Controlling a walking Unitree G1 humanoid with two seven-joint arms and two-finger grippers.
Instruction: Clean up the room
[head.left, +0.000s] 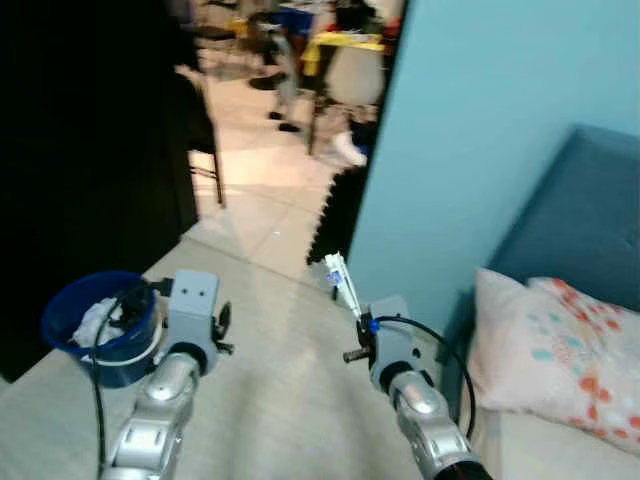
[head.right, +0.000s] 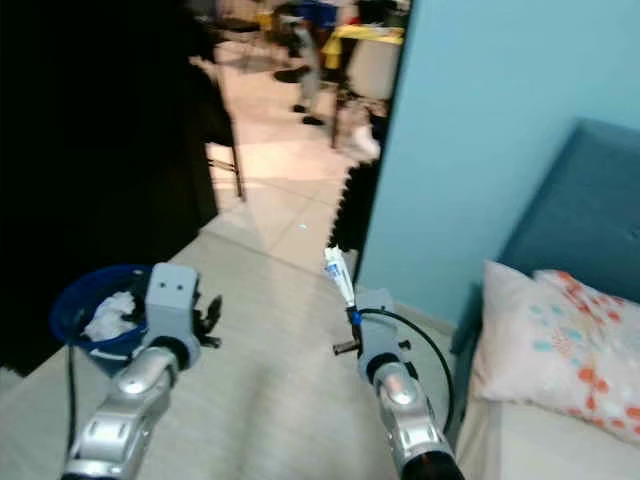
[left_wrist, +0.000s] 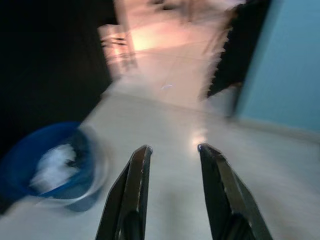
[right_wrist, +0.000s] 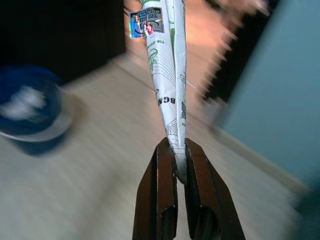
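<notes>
My right gripper (right_wrist: 179, 152) is shut on a white crumpled wrapper with green print (right_wrist: 167, 80), which sticks up from the fingers; the same wrapper (head.left: 341, 281) rises above the right wrist in the head views. A blue bucket (head.left: 75, 305) holding white crumpled paper stands on the floor at the left, just beyond my left arm. My left gripper (left_wrist: 172, 150) is open with nothing between its fingers, and the blue bucket (left_wrist: 30, 165) sits off to one side of it.
A light blue wall (head.left: 470, 130) rises on the right. A bed with a blue headboard and a white patterned pillow (head.left: 560, 355) lies at the far right. A dark cabinet (head.left: 90, 150) stands on the left. A doorway opens onto a tiled room with chairs (head.left: 290, 70).
</notes>
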